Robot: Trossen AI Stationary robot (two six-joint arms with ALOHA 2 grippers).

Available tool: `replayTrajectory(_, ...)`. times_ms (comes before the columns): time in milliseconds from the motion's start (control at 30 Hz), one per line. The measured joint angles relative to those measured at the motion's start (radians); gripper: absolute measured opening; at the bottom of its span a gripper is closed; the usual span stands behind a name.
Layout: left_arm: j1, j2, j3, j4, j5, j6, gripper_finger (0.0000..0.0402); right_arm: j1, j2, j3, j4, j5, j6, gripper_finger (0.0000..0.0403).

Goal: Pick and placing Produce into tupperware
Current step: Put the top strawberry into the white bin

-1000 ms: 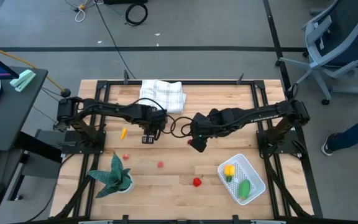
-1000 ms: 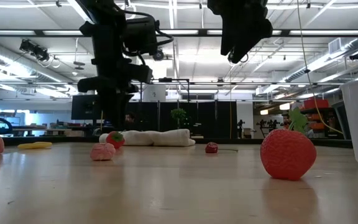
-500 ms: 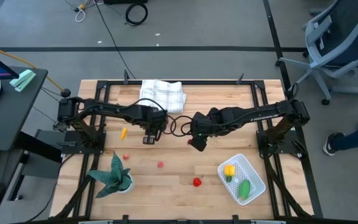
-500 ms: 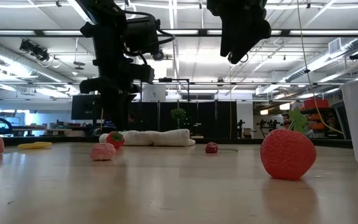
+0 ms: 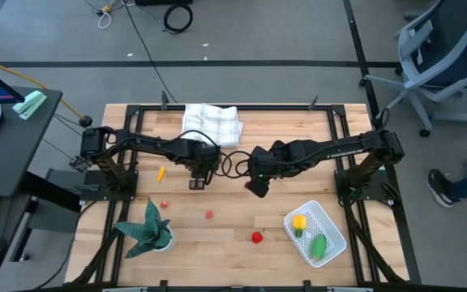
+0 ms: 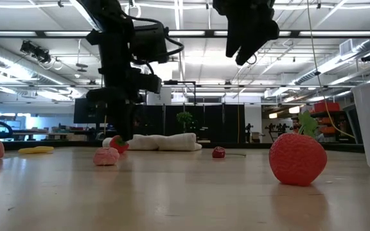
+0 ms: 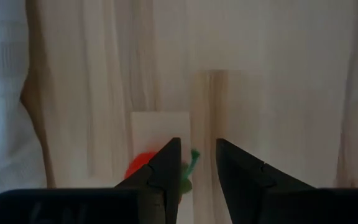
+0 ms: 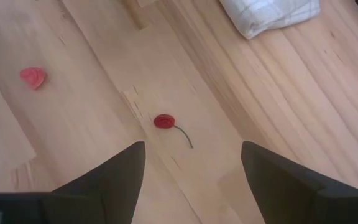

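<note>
My left gripper (image 5: 197,182) hangs low over the table's middle, fingers pointing down and a narrow gap apart (image 7: 197,163). A small red piece with a green top (image 7: 140,168) lies beside one finger, half hidden by it; the low view shows it (image 6: 119,145) under the gripper. My right gripper (image 5: 256,188) (image 8: 192,152) is wide open, high above a red cherry (image 8: 163,121). The white tupperware (image 5: 328,225) at the near right holds a yellow (image 5: 299,221) and a green piece (image 5: 319,246). A strawberry (image 5: 256,237), a pink piece (image 5: 209,215), a red piece (image 5: 164,203) and a yellow piece (image 5: 160,173) lie loose. My left gripper comes from above, pointing down, with one finger (image 7: 168,171) right against the edge of the red piece's green top (image 7: 193,155). The finger hides that edge, so I cannot tell whether it touches. The piece lies on the table, its green top showing in the gap between the fingers.
A folded white checked cloth (image 5: 212,123) lies at the far edge. A green spiky potted plant (image 5: 148,229) stands at the near left. Black cables (image 5: 232,165) loop between the two arms. Bare wood lies between the strawberry and the plant.
My left gripper has come down toward the red piece with the green top and shifted slightly toward the table's right. The right gripper has stayed in place.
</note>
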Motion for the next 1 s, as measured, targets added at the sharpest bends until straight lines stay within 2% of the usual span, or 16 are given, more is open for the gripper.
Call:
replayTrajectory(300,0.0,0.0,0.0,-0.01,0.0,-0.002,0.0102,0.0,0.0,0.0,0.015,0.0,-0.003,0.0274)
replayTrajectory(400,0.0,0.0,0.0,-0.017,0.0,-0.002,0.0077,0.0,0.0,0.0,0.015,0.0,-0.003,0.0274)
replayTrajectory(533,-0.003,0.0,0.0,-0.02,0.0,-0.009,0.0015,0.0,0.0,0.0,0.016,0.0,-0.003,0.0274)
replayTrajectory(700,-0.034,-0.003,0.042,-0.044,-0.001,-0.129,0.0007,0.0,-0.002,0.0,0.016,0.011,0.0,0.0274)
replayTrajectory(867,-0.106,-0.004,0.198,-0.057,0.0,-0.161,0.0005,-0.003,-0.055,0.0,0.015,0.13,-0.023,0.0274)
replayTrajectory(1000,-0.165,-0.005,0.353,-0.048,0.0,-0.218,0.0004,-0.005,-0.165,0.0,-0.016,0.326,-0.033,0.0274)
